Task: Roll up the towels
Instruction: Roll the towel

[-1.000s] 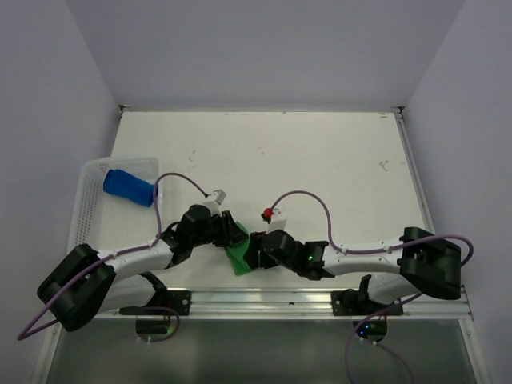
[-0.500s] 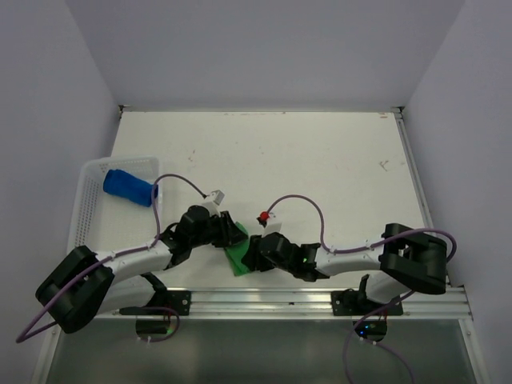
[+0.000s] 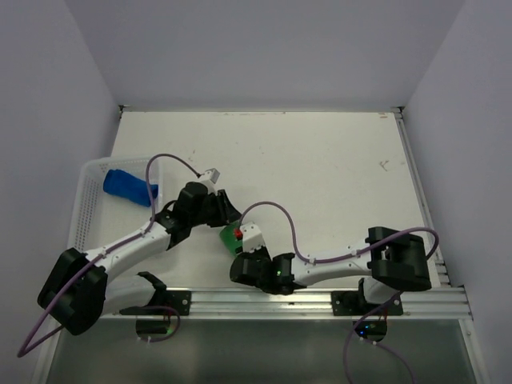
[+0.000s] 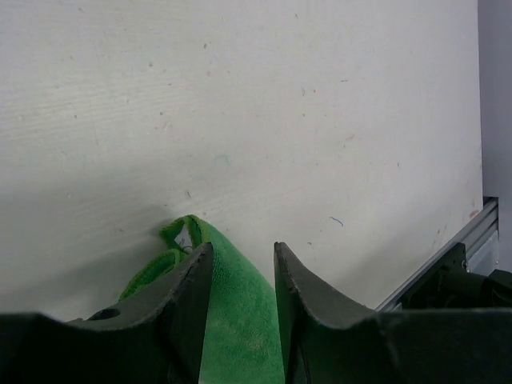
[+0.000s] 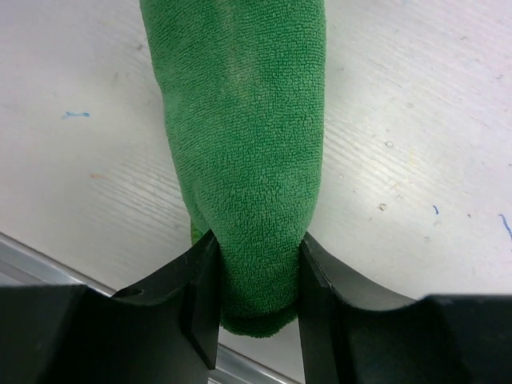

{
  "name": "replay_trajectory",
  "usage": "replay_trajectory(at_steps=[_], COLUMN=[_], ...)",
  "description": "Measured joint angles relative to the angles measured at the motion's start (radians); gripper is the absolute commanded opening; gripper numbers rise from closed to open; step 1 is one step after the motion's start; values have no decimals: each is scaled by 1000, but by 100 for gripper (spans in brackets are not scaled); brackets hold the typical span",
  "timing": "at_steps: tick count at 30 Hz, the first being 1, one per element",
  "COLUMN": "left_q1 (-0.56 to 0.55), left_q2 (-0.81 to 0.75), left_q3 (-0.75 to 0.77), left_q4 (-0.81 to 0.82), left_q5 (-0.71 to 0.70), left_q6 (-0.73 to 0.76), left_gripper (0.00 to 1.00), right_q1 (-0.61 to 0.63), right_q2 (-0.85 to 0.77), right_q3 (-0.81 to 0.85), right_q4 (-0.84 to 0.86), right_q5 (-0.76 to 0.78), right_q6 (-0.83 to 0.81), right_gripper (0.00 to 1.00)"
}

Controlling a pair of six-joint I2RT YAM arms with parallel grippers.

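The green towel [image 5: 240,104] is a tight roll lying near the table's front edge. In the top view only a small patch of the green towel [image 3: 230,234] shows between the two wrists. My right gripper [image 5: 256,240] is shut on the roll's near end, a pad pressed into each side. My left gripper [image 4: 240,252] is part open above the other end of the green towel [image 4: 236,308], whose folded corner pokes out past the left finger. In the top view the left gripper [image 3: 222,216] sits just behind the right gripper [image 3: 238,254]. The blue towel [image 3: 128,186] lies rolled in the basket.
A white mesh basket [image 3: 86,210] stands at the table's left edge. The aluminium rail [image 3: 320,298] runs along the front, just below the towel's near end. Purple cables loop over both arms. Grey walls close in the table on three sides.
The right arm has swung left along the front edge, and its jaws have closed onto the green roll. The left gripper has shifted slightly back and left.
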Motion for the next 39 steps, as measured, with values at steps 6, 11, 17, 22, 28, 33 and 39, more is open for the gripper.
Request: replay_trajectory(at_steps=[6,11,17,22,28,33,39], left_q1=[6,6,6,6,6,6,6], left_q2=[0,-5,-53,-107,-162,-157,-97], left_q3=[24,24,14,13,8,-84,-174], left_q4=[-27,-39,-52,-82,-98,-44,53], left_q5=[3,33,74,75,81,125,152], left_q6=[2,0,-1,1,0,-13,-36], left_gripper=[40,40,40,40,41,40,40], right_q1=[65,106,122,122,122,121,117], right_q2=[134,266,336,345,346,346,346], right_q3=[143,284,363,380,380,380,380], right_q4=[-160,-310,-413,-436,-441,-440,-435], right_q5=[137,230,278,280,280,280,271], right_q6=[5,32,69,78,84,84,83], right_gripper=[23,25,27,29,30,31,32])
